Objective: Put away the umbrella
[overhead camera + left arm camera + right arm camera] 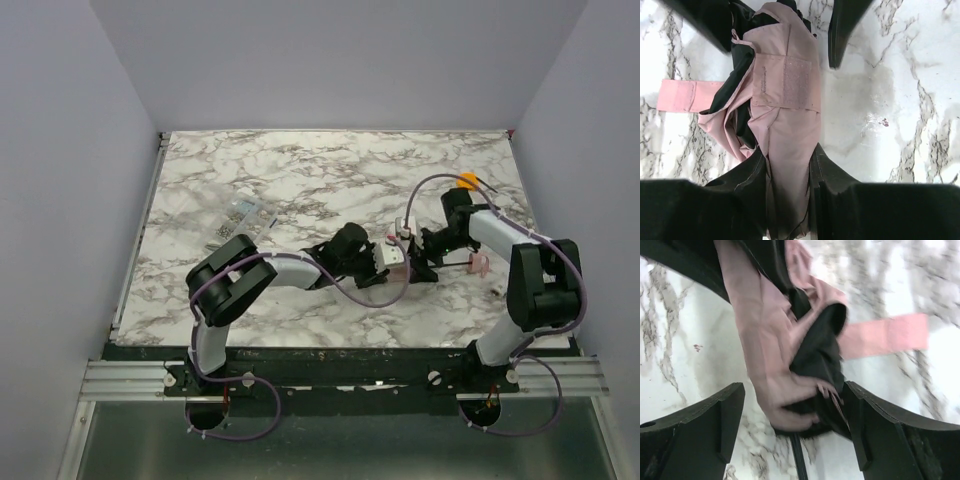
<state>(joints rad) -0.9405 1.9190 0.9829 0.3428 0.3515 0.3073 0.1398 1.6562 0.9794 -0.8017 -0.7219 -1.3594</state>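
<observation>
Judging from above, the job looks partway done. The pale pink folding umbrella of thin fabric [397,257] lies collapsed on the white marble-patterned desk [300,170], right of centre and toward the near edge. The left arm [290,270] and right arm [490,228] meet over it from either side. Its small pink handle [478,264] sticks out to the right. Only this view shows a small orange object [467,181] at the far right and a clear packet of small parts [240,222] to the left, both well apart from the bundle. No sleeve or bin for stowing is visible.

The left wrist view shows what the top one cannot. The left fingers [835,182] are drawn in narrow, pinching the bunched canopy, with fabric pressed against both. A fuzzy fastening patch [797,80] faces up, and the flat pink strap [682,95] lies loose on the desk, unfastened. Wrapping and closing the strap seems to be what remains.

The right wrist view shows the right fingers [705,427] standing wide on either side of the folds, gripping nothing. The dark inner side of the fabric [817,347] spills out here, so the canopy is not tidily rolled.
</observation>
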